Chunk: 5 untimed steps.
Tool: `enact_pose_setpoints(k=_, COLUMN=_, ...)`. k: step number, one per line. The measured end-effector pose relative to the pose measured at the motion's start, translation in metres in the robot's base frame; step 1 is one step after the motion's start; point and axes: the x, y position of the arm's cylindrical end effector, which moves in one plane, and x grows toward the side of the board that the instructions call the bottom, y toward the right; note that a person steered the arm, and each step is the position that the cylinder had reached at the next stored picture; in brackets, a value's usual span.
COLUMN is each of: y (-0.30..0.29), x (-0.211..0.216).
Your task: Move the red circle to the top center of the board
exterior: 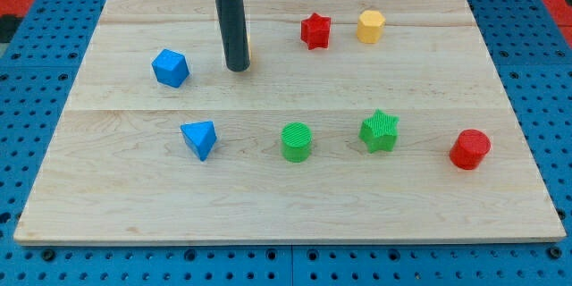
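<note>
The red circle (pixel 469 149) stands near the view's right edge of the wooden board (pixel 134 206), in its lower half. My tip (pixel 237 68) rests on the board in the upper left-centre, far from the red circle. It is just right of the blue cube (pixel 170 68). A sliver of a yellow block (pixel 249 54) peeks out behind the rod; its shape is hidden.
A red star (pixel 315 30) and a yellow hexagon (pixel 371 27) sit at the top right of centre. A blue triangle (pixel 199 138), a green circle (pixel 296 141) and a green star (pixel 380 131) lie in a row across the lower half.
</note>
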Motion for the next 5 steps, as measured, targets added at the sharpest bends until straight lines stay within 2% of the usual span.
enact_pose_setpoints(k=2, y=0.0, x=-0.031)
enact_pose_setpoints(k=4, y=0.006, x=0.014)
enact_pose_setpoints(k=5, y=0.038, x=0.031)
